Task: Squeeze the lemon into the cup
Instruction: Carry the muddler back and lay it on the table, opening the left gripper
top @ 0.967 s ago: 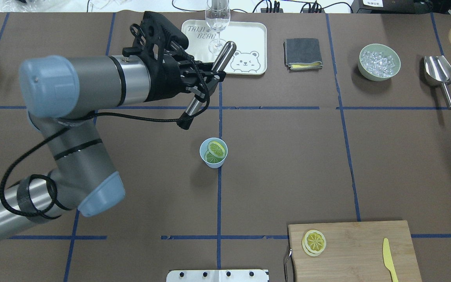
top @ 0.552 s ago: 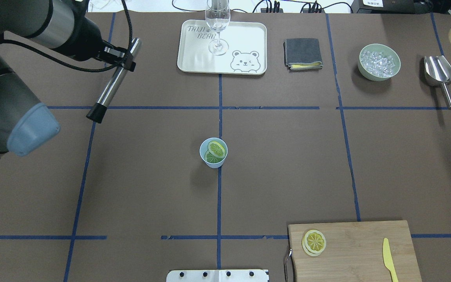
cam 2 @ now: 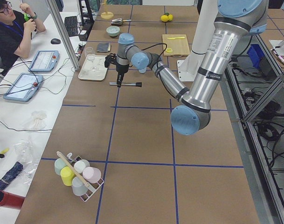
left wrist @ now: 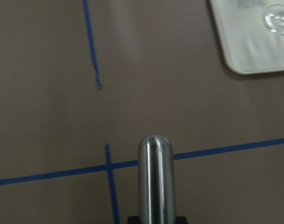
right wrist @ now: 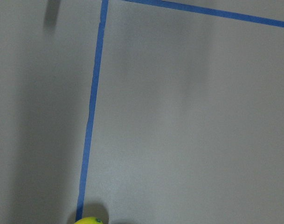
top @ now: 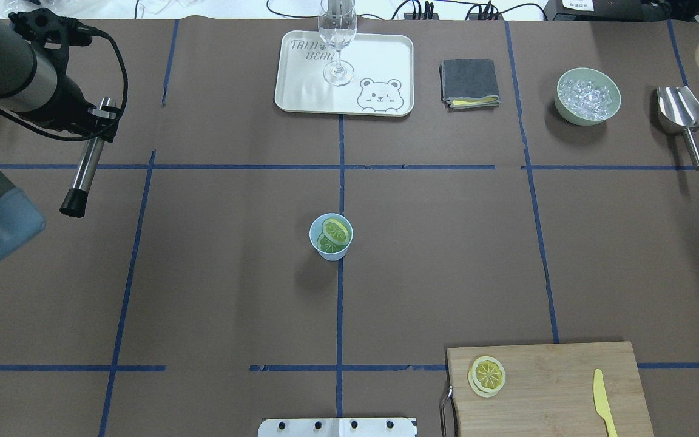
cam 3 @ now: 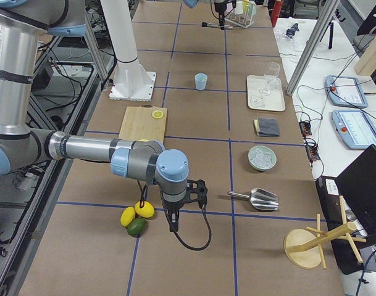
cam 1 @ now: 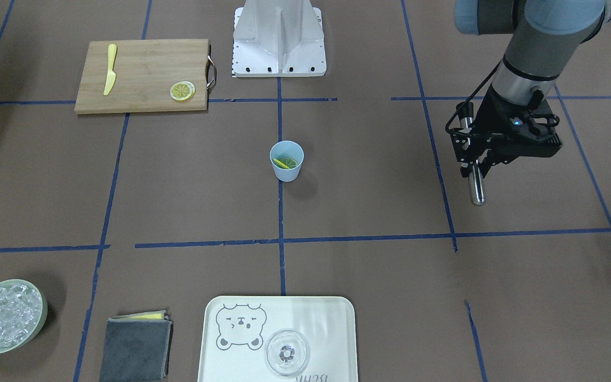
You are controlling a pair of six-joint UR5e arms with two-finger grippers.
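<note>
— Swung outward, hasn't it? That left end effector (top: 99,120) was nearer the middle a second ago. Now it hangs over the left side of the bench (top: 234,291).
— Yes, and it's clamped on a slim steel rod with a black tip (top: 85,169), well apart from the small matte light-blue cup (top: 332,255).
— And the lemon?
— Two thin round green lemon slices (top: 335,230) lie inside that cup at the bench's centre.
— So the pressing looks done?
— I'd judge so; the tool seems to be on its way out. Next it needs a free spot where it can lower the rod and let go.
— And the right end effector (cam 3: 174,223)?
— It's far off, beside some whole yellow lemons (cam 3: 144,209). I cannot tell whether it's open or closed.
</note>
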